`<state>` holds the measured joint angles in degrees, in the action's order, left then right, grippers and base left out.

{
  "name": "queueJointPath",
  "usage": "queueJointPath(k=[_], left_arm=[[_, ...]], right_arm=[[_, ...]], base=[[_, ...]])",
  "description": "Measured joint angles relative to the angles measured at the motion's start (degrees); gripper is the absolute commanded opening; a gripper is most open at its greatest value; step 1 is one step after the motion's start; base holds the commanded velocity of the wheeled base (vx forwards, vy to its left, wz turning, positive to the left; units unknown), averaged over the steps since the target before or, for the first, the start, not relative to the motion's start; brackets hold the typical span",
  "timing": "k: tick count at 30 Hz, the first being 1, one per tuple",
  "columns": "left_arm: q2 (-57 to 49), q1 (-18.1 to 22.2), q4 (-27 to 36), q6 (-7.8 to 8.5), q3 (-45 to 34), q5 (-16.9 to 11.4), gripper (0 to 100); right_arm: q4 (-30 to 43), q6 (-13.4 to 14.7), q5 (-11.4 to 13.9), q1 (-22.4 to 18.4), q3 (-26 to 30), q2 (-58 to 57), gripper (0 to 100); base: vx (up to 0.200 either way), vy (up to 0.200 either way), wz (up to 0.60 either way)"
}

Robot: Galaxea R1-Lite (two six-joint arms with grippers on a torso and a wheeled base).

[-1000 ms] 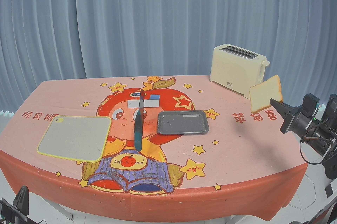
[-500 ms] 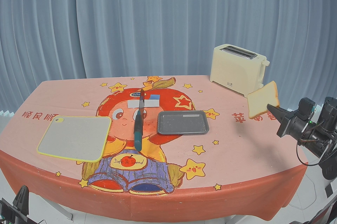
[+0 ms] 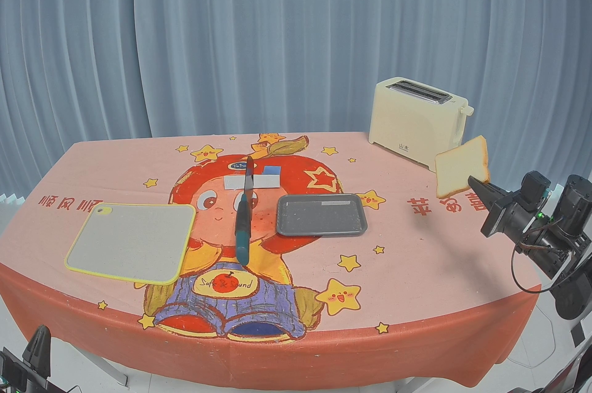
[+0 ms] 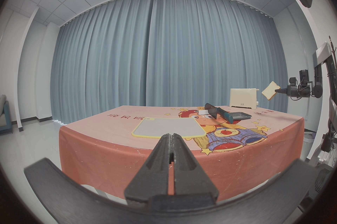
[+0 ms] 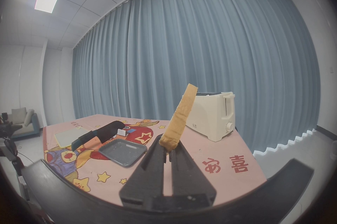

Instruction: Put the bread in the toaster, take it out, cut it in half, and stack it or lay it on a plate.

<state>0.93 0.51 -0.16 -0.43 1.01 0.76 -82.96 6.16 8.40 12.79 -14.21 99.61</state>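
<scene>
My right gripper is shut on a corner of the bread slice, holding it in the air at the table's right edge, just in front and to the right of the cream toaster. The slice stands tilted upward from the fingertips. A grey tray-like plate lies mid-table, a teal-handled knife to its left, and a grey cutting board at the left. My left gripper hangs shut below the table's front-left corner.
A white and blue card lies behind the knife on the printed tablecloth. Blue curtains hang behind the table. The toaster's slots face up, with its lever on the right end.
My right gripper has moved slightly down and toward the left with the bread, the slice dipping and then rising a little beside the toaster. The left arm and the table's objects stayed still.
</scene>
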Motion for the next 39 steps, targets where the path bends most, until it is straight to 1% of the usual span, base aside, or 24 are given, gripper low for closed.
queueJointPath(k=[5, 9, 15, 18, 21, 23, 28, 32, 35, 36, 39], left_arm=[[0.0, 0.0, 0.0, 0.0, 0.0, 0.0, 0], [0.0, 0.0, 0.0, 0.0, 0.0, 0.0, 0], [0.0, 0.0, 0.0, 0.0, 0.0, 0.0, 0], [0.0, 0.0, 0.0, 0.0, 0.0, 0.0, 0], [0.0, 0.0, 0.0, 0.0, 0.0, 0.0, 0], [0.0, 0.0, 0.0, 0.0, 0.0, 0.0, 0], [0.0, 0.0, 0.0, 0.0, 0.0, 0.0, 0], [0.0, 0.0, 0.0, 0.0, 0.0, 0.0, 0], [0.0, 0.0, 0.0, -0.01, 0.0, 0.0, 0], [0.0, 0.0, 0.0, 0.0, 0.0, 0.0, 0], [0.0, 0.0, 0.0, 0.0, 0.0, 0.0, 0]], right_arm=[[-5.7, -1.0, -1.5, 0.1, 0.3, 4.2, 0], [-5.9, -1.7, -1.9, 0.5, 0.2, 6.6, 0], [-6.0, -2.6, -2.1, 1.5, -1.5, 6.3, 0], [-6.1, -5.0, -2.1, 1.4, -2.7, 5.8, 0], [-6.1, -6.0, -1.8, 0.6, -3.9, 5.6, 0], [-6.0, -6.2, -1.6, 0.2, -4.8, 5.5, 0], [-5.8, -7.0, -0.8, -1.2, -8.0, 5.4, 0], [-2.4, -8.0, 0.0, -2.7, -11.0, 5.2, 0], [1.1, -8.4, 1.7, -4.0, -13.4, 4.9, 0], [2.5, -8.5, 2.8, -4.5, -14.4, 4.7, 0], [3.9, -8.7, 4.9, -5.5, -16.5, 4.2, 0]], base=[[0.0, 0.0, 0.0], [0.0, 0.0, 0.0], [0.0, 0.0, 0.0], [0.0, 0.0, 0.0], [0.0, 0.0, 0.0], [0.0, 0.0, 0.0], [0.0, 0.0, 0.0], [0.0, 0.0, 0.0], [0.0, 0.0, 0.0], [0.0, 0.0, 0.0], [0.0, 0.0, 0.0]])
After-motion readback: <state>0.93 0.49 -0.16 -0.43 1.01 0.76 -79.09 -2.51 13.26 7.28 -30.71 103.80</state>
